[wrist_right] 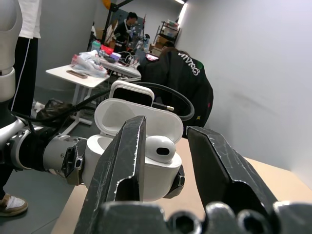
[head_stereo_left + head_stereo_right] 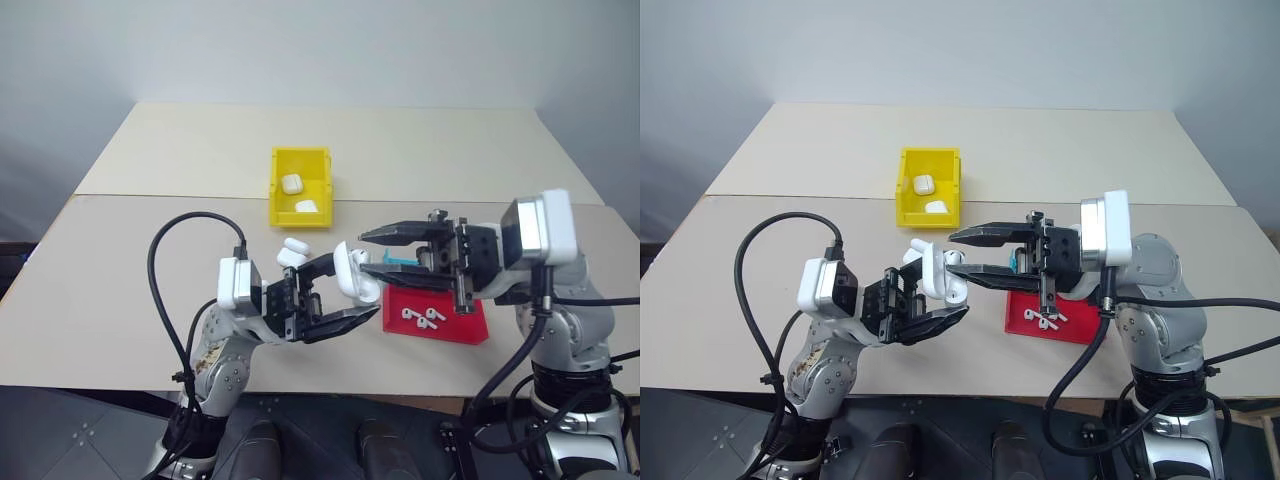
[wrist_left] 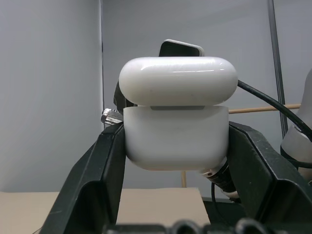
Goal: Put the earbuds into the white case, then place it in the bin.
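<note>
My left gripper (image 2: 340,292) is shut on the white case (image 2: 355,272), held up above the table's front with its lid open. In the right wrist view one earbud (image 1: 160,147) sits in the open case (image 1: 124,119), its rounded head sticking up. My right gripper (image 2: 364,252) points at the case from the right. It is open, with its fingers (image 1: 127,156) on either side of that earbud. More earbuds (image 2: 421,317) lie on the red tray (image 2: 468,328). The yellow bin (image 2: 300,217) stands further back on the table.
Two white cases (image 2: 291,184) lie inside the bin. One more case lies on the table just in front of it, behind my left gripper. A black cable (image 2: 165,250) loops up from my left arm. People and a desk show in the right wrist view.
</note>
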